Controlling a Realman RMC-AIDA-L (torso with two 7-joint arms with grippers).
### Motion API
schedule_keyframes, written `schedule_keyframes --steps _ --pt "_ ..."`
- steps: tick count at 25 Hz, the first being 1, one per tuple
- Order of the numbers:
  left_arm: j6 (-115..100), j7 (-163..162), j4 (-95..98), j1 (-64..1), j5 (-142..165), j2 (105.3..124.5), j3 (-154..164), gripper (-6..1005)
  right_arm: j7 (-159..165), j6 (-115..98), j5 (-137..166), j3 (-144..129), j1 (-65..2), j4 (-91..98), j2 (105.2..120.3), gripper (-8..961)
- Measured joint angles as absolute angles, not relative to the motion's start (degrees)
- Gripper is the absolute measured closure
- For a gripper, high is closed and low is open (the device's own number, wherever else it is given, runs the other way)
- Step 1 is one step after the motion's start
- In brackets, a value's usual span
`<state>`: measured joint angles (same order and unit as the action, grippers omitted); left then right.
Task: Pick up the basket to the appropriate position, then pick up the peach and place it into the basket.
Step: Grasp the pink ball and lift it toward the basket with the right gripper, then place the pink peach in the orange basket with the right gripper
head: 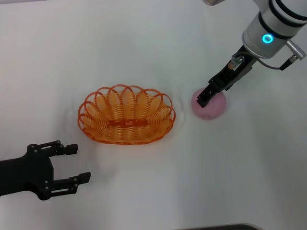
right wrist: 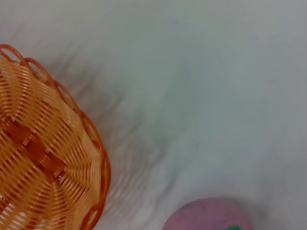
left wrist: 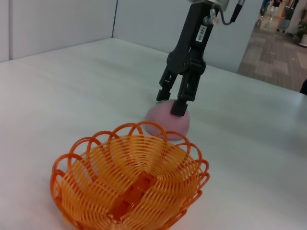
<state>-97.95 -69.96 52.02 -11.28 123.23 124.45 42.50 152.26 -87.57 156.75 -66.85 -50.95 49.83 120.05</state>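
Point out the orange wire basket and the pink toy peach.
orange wire basket (head: pixel 125 122): head view, woven floor at its centre.
pink toy peach (head: pixel 214 109): head view, bare side beneath the right gripper (head: pixel 203 99).

We see the basket (head: pixel 126 115) mid-table (head: pixel 144 48), the peach (head: pixel 209 105) just to its right, our right gripper (head: pixel 203 99) directly over the peach, and the left gripper (head: pixel 74 164) near the basket's front-left.

There is one basket (head: pixel 126 116), orange and oval, and it holds nothing. There is one peach (head: pixel 211 106), pink, lying just to the right of the basket on the one white table (head: pixel 144 43). Two grippers are in view: the right gripper (head: pixel 203 99) at the peach, the left gripper (head: pixel 76 164) near the basket's left front.
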Motion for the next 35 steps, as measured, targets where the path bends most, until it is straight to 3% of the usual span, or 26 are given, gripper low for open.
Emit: schedule_keyframes --steps 15,21,23,29,35 --pt "-98.2 -70.05 51.94 -11.16 124.11 124.54 42.63 238 151.97 -85.61 154.51 -70.46 -50.75 47.51 120.15 6" --pt "-98.27 -70.11 51.96 -11.16 124.67 124.54 42.47 237 152.05 -85.77 154.5 -71.79 -50.39 47.84 120.14 101" --pt "-98.34 -70.12 51.95 -11.16 124.68 124.54 42.36 237 152.06 -85.82 154.51 -71.82 -50.35 48.0 120.15 290" --pt "-98.38 -70.14 51.94 -11.16 124.72 124.54 42.29 238 151.66 -87.24 153.01 -69.91 -48.89 51.94 119.69 536" --pt "-98.38 -70.21 51.94 -11.09 124.72 124.54 42.27 238 149.24 -93.02 146.82 -65.7 -47.87 58.6 119.45 620"
